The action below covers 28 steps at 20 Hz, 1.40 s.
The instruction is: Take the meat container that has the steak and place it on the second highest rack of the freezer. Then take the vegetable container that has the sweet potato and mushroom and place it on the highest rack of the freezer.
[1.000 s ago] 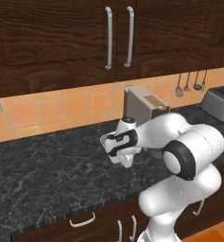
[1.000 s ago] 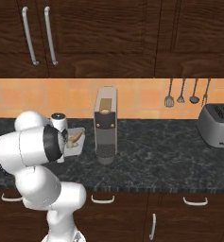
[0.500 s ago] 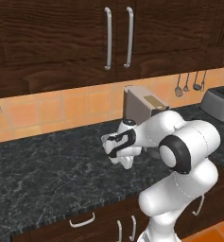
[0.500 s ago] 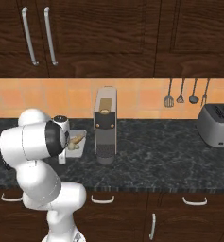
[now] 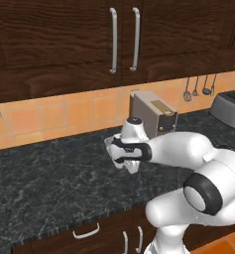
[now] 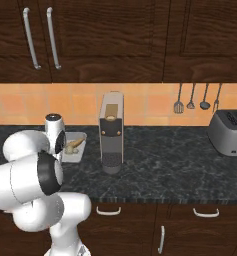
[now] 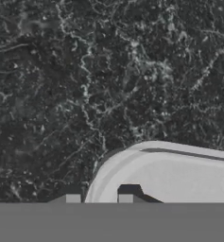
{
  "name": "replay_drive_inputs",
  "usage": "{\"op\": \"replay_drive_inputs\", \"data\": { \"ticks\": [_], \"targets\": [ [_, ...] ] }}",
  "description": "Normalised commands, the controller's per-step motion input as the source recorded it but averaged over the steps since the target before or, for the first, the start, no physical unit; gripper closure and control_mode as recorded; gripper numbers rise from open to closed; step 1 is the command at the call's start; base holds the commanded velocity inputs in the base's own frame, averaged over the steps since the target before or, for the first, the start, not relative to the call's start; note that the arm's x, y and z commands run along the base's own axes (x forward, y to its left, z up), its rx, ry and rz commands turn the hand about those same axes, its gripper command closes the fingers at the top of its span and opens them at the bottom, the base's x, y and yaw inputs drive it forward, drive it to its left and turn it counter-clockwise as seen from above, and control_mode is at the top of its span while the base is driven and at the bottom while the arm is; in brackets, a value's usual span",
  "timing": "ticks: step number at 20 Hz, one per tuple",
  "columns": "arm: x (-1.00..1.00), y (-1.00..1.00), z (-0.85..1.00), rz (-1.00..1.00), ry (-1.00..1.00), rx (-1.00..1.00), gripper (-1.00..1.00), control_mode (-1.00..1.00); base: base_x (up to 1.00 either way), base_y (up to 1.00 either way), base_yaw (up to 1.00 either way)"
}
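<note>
My gripper (image 7: 99, 198) hangs over the dark stone counter (image 7: 108, 71), jaws set on either side of the rim of a white container (image 7: 170, 175). In the right base view this vegetable container (image 6: 74, 148) sits just right of the hand, and a tan sweet potato piece (image 6: 73, 144) shows inside; the pale mushroom shows below it. From the left base view the hand (image 5: 125, 151) covers nearly all of the container. The container appears lifted off the counter. The meat container and the freezer are out of view.
A tall coffee machine (image 6: 111, 132) stands against the backsplash just right of the container. A toaster (image 6: 230, 132) sits at the far right, with utensils (image 6: 191, 97) hanging above. Upper cabinet doors (image 5: 123, 39) are overhead. Open counter (image 5: 44, 173) stretches to the left.
The hand has shifted slightly left with the container, and the elbow has swung lower and further right. The coffee machine and toaster stay put.
</note>
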Motion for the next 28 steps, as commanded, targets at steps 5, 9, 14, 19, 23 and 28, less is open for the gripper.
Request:
{"op": "replay_drive_inputs", "data": {
  "ticks": [5, 9, 14, 19, 23, 28],
  "targets": [
    [-0.74, 0.13, 1.0, 0.0, 0.14, -0.16, 1.0, -1.0, 0.0, 0.0, 0.0],
    [-1.0, 0.0, 0.63, 0.0, 0.0, -0.13, 1.0, -1.0, 0.0, 0.0, 0.0],
    [-1.0, -0.28, 0.42, -0.07, -0.07, -0.05, 1.0, -1.0, 0.0, 0.0, 0.0],
    [-1.0, -0.76, 0.07, -0.04, -0.41, 0.04, 1.0, -1.0, 0.0, 0.0, 0.0],
    [-0.95, -0.76, 0.0, 0.12, -0.21, 0.03, 1.0, -1.0, 0.0, 0.0, 0.0],
    [-0.54, -0.37, -0.02, 0.3, -0.06, 0.0, 1.0, -1.0, 0.0, 0.0, 0.0]
  ]
}}
